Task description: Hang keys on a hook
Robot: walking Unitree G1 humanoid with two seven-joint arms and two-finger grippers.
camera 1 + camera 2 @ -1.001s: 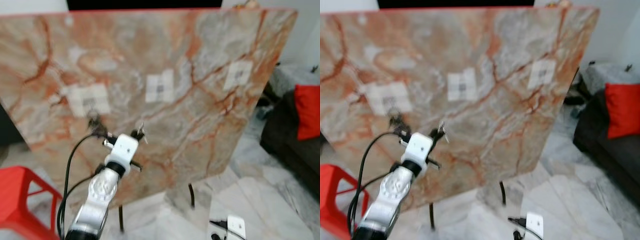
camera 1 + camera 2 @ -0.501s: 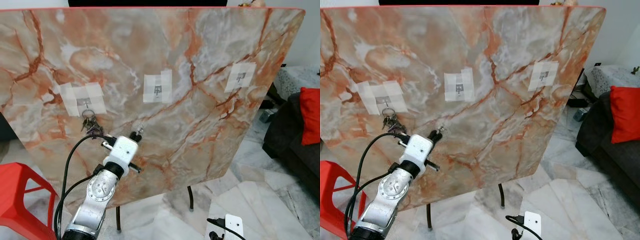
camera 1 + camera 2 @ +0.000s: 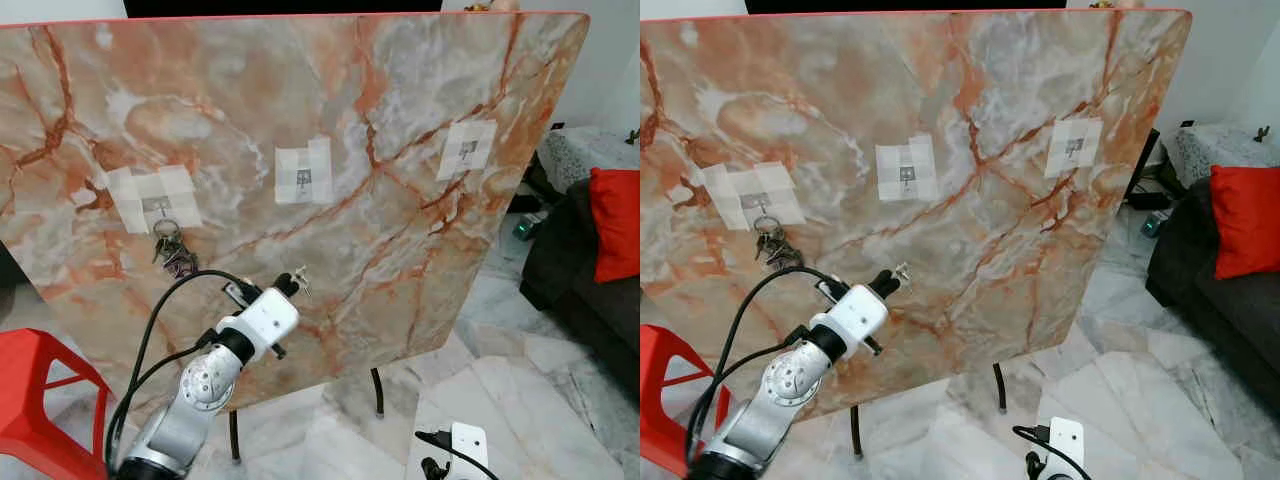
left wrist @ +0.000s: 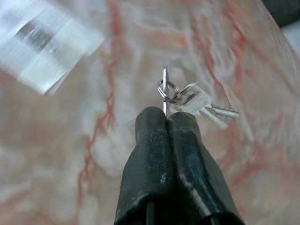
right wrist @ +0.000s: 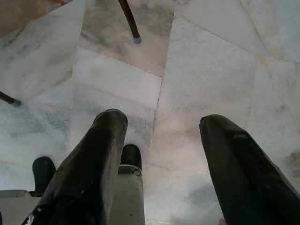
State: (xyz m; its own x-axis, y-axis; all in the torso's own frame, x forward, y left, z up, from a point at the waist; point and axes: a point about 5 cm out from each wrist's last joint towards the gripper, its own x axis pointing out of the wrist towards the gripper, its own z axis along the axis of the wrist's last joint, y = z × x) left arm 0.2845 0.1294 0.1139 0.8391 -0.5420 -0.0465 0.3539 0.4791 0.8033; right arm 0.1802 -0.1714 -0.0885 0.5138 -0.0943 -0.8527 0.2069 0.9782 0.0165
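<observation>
So there's this big orange-and-white marble-pattern board standing tilted on thin dark legs, w/ three white tape patches on it, each w/ a small metal hook in the middle: left one, middle one, right one. A bunch of dark keys on a ring hangs from the left hook already. The robot's left gripper is up in front of the board, below and between the left & middle patches, black fingers pressed together, pinching a silver key upright, w/ a small ring through its top. Two silver keys dangle off that ring to one side, close to the marble face but can't tell if they touch. Ring is well apart from the middle hook, lower down. Black cable loops off the silver arm. Right gripper hangs low, pointing at the pale marble-tile floor, fingers spread wide, nothing betw them. Also a red plastic stool at the robot's left, dark sofa w/ a red cushion on the right.
</observation>
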